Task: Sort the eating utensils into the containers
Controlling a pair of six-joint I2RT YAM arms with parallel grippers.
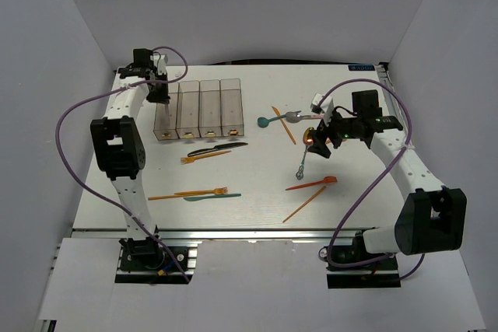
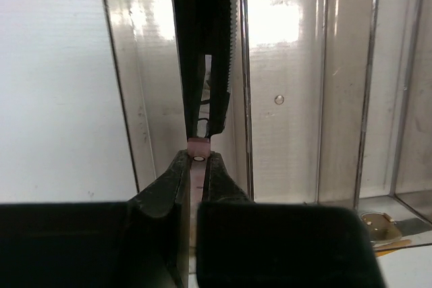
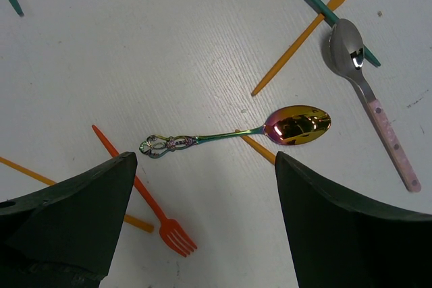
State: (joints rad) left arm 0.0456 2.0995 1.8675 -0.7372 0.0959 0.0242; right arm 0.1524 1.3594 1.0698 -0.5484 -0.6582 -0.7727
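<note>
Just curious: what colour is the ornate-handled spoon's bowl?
Iridescent rainbow, gold to purple; right wrist view shows the spoon best.

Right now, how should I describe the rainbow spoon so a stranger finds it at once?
On the right half of the table, look below the open right claw. A metal spoon lies there among plastic cutlery. Only it has a rainbow bowl and lacy handle; the neighbouring metal spoon's handle is pink.

1. The top camera looks down from high behind the near edge on the whole table (image 1: 257, 209), bins (image 1: 198, 106) at 10 o'clock.
2. The left wrist camera faces those bins' clear walls from very close.
3. The right wrist camera looks straight down, close over the rainbow spoon (image 3: 236, 133), seen from the top at 3 o'clock.
</note>
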